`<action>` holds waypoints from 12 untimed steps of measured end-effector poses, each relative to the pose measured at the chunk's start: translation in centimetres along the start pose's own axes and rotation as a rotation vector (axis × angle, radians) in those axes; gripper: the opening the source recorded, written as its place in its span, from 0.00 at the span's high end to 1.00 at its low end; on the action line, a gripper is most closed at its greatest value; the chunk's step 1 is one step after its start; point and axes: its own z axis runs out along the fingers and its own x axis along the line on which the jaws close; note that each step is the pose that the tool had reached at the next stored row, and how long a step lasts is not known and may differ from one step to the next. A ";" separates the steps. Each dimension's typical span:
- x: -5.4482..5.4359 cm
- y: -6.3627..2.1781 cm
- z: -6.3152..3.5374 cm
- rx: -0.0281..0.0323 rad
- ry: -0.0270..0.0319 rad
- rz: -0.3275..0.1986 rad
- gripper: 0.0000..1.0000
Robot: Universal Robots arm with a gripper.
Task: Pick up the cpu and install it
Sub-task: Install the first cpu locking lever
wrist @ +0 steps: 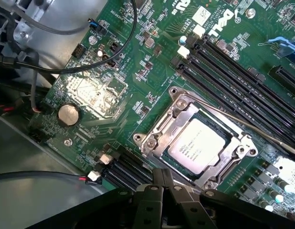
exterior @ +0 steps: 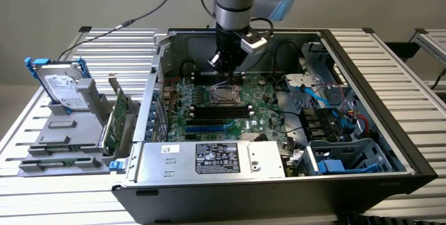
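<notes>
While the grey robot arm (exterior: 233,6) reaches down into the open black computer case (exterior: 279,183), its black hand (exterior: 221,63) hangs just above the green motherboard (exterior: 209,110), over the processor socket. In the wrist view the hand (wrist: 163,183) has its two fingers (wrist: 158,179) pressed together, closed, with nothing between them. The small flat square cpu with a silver-grey metal top (wrist: 196,144) lies seated in the silver metal socket frame (wrist: 157,129) on the board, apart from the fingertips and just beside them in that picture; in the exterior view the socket (exterior: 224,95) sits directly below the hand. A thin metal retention lever (wrist: 243,125) stands raised beside the frame, slanting across the black memory slots (wrist: 233,71) (whether the frame's cover is clamped down cannot be told). A round silver coin battery (wrist: 68,114) sits on the board well apart from the socket. Outside the case, towards the exterior view's left, a silver labelled hard drive in a blue bracket (exterior: 59,84) and a long green circuit card (exterior: 115,120) stand upright in a grey holder (exterior: 62,141) on the slatted metal bench (exterior: 390,63).
</notes>
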 end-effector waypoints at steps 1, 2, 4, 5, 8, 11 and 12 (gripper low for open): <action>0.0 -0.04 -0.25 0.0000 0.0000 0.000 0.89; -0.1 -0.10 -0.39 0.0000 -0.0001 0.000 0.89; -0.5 -0.30 -0.45 0.0001 0.0001 0.000 0.89; -0.8 -0.45 -0.46 0.0000 0.0000 0.000 0.89; -1.8 -1.01 -0.49 0.0001 0.0000 0.000 0.89; -2.8 -1.62 -0.51 0.0018 0.0013 0.000 0.89; -3.2 -1.85 -0.51 0.0039 0.0028 0.000 0.89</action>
